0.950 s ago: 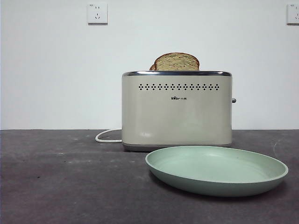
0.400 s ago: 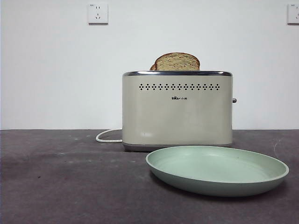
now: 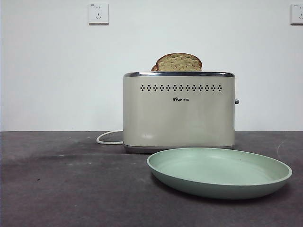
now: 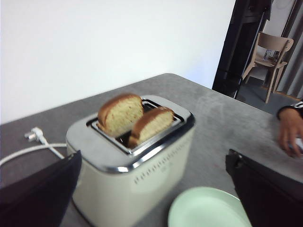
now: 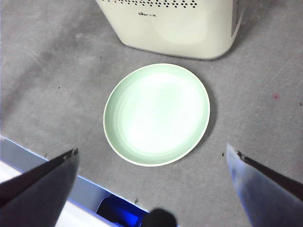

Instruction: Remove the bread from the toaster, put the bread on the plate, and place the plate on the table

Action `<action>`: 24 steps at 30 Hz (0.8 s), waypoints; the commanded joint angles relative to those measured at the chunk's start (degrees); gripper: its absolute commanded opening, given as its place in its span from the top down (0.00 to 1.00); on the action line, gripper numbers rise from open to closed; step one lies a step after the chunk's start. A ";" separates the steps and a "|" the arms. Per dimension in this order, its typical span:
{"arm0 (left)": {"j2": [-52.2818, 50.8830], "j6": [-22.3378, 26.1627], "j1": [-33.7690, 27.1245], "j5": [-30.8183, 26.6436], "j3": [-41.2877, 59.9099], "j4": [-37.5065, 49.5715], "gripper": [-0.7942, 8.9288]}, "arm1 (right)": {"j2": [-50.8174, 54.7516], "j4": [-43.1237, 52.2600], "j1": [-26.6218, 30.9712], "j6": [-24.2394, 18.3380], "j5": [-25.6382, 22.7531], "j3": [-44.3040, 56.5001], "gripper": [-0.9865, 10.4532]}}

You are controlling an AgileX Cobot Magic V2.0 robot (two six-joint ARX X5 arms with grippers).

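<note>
**Bread in toaster, plate bare on table, both claws spread**

Centre of the front view: toaster (image 3: 179, 111), cream with chrome rim, upright on the table (image 3: 71, 189). Poking out of its top, upper middle of the frame: bread (image 3: 179, 62), brown crust, speckled tan face. Behind it, just at its left edge, a sliver of a second slice (image 3: 154, 68) (clearer in the left wrist view, where two slices stand in separate slots, one wider (image 4: 120, 114), one narrower (image 4: 150, 124)). Trailing from the toaster's lower left: white cord (image 3: 108, 137), lying on the table.

Lower right of the front view: plate (image 3: 218, 172), mint green, flat on the table just in front of the toaster, nothing on it. Seen from above in the right wrist view, near the middle of the frame (image 5: 156, 114).

Left gripper (image 4: 151, 189): jaws wide apart, holding nothing, above and short of the toaster. Right gripper (image 5: 151, 179): jaws likewise spread, holding nothing, high over the plate. Neither visible in the front view.

Upper left and upper right of the front view: wall sockets (image 3: 98, 13). Right edge of the left wrist view: a person's hand (image 4: 289, 132) on the table, a wooden chair (image 4: 270, 56) beyond.
</note>
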State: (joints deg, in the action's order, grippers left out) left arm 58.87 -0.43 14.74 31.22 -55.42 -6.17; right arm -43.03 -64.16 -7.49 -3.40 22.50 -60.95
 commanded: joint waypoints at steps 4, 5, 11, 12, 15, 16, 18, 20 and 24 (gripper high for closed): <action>11.98 0.70 4.09 -2.84 -0.17 12.33 0.30 | -0.46 0.24 -0.13 0.57 0.09 -0.13 0.34; 14.27 0.70 4.90 -2.86 -0.17 14.88 0.30 | -0.50 0.24 -0.13 0.57 0.09 -0.13 0.34; 25.00 2.60 8.50 -5.70 -4.37 19.67 0.30 | -1.16 0.22 -0.13 0.55 0.09 -0.13 0.34; 26.82 2.82 8.92 -5.70 -5.92 19.61 0.30 | -1.25 0.22 -0.13 0.55 0.09 -0.13 0.34; 31.69 3.54 10.12 -5.70 -10.75 19.34 0.30 | -1.57 0.22 -0.13 0.55 0.09 -0.13 0.34; 33.18 3.56 10.49 -5.68 -12.24 19.32 0.30 | -1.62 0.20 -0.13 0.55 0.09 -0.13 0.34; 35.95 4.11 11.19 -5.68 -15.39 18.53 0.30 | -1.73 0.22 -0.13 0.55 0.09 -0.13 0.34; 38.47 5.66 11.91 -5.70 -18.10 17.42 0.30 | -1.73 0.20 -0.13 0.55 0.09 -0.13 0.34; 42.16 8.26 13.09 -5.81 -21.53 16.06 0.30 | -1.90 0.20 -0.13 0.55 0.07 -0.13 0.34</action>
State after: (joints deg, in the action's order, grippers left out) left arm 100.16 5.87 27.59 25.47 -76.77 9.93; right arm -44.88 -64.18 -7.49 -3.25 22.50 -60.95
